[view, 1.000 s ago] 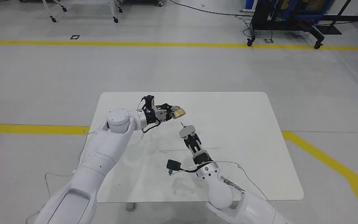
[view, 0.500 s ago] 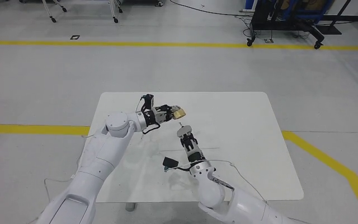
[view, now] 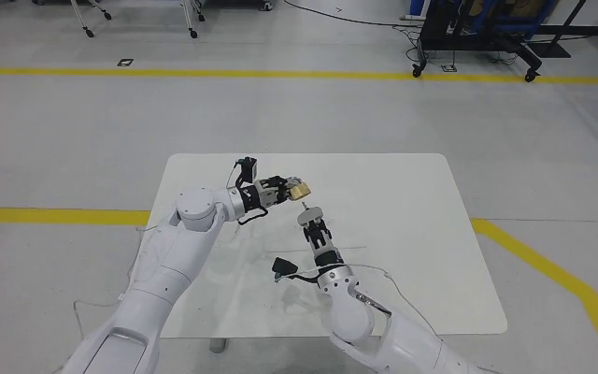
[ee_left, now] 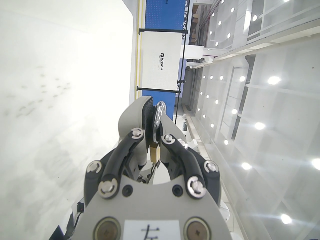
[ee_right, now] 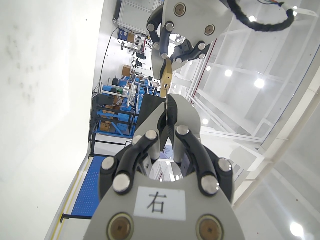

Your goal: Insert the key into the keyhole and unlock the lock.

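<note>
A small brass padlock point(view: 299, 190) hangs in the air over the white table point(view: 402, 243), with my left gripper point(view: 288, 187) shut on it. In the left wrist view its silver shackle point(ee_left: 159, 114) is pinched between the pads and the brass body point(ee_left: 155, 153) lies toward the palm. My right gripper point(view: 308, 217) sits just in front of the lock, shut on the thin metal key point(ee_right: 165, 112). In the right wrist view the key's tip reaches the near edge of the padlock point(ee_right: 166, 79), just short of the keyhole point(ee_right: 165, 85). The left gripper point(ee_right: 163, 59) faces it.
The white table's far side point(view: 374, 173) and right side are bare. A thin cable point(view: 392, 280) trails across the table near the right arm. Yellow floor lines point(view: 523, 248) run beyond the table's edges.
My right gripper with the key has moved a little down and left toward the padlock. The left gripper and lock have hardly shifted.
</note>
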`<state>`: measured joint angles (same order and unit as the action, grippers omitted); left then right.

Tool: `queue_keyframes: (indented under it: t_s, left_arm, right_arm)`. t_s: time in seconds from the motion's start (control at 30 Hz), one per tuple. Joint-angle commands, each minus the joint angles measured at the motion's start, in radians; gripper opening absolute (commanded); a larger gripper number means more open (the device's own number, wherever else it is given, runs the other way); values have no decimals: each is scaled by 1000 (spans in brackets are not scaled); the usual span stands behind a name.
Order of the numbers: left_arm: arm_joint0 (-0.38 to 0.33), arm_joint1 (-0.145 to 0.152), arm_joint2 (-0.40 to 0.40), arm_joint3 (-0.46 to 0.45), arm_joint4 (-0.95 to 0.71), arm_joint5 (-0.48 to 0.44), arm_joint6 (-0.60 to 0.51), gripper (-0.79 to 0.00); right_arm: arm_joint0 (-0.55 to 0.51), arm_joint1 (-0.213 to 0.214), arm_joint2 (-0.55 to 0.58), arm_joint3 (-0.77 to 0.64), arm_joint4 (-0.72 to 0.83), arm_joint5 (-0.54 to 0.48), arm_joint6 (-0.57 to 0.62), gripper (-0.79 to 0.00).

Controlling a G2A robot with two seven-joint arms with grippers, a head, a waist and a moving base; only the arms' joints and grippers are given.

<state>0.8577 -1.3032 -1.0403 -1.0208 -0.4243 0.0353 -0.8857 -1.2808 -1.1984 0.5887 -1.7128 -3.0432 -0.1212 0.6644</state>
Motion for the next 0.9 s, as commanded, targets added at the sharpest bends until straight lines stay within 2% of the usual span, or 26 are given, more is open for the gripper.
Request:
queue_keyframes:
  t_s: [0.0, 0.87]
  left_arm:
    - [1, 1, 1, -3, 8, 1, 0, -785]
    - [7, 1, 16, -29, 63, -5, 4, -785]
  right_arm:
    - [-3, -4, 5, 1, -3, -2, 0, -785]
    - [-21, -60, 71, 39, -28, -44, -68, -785]
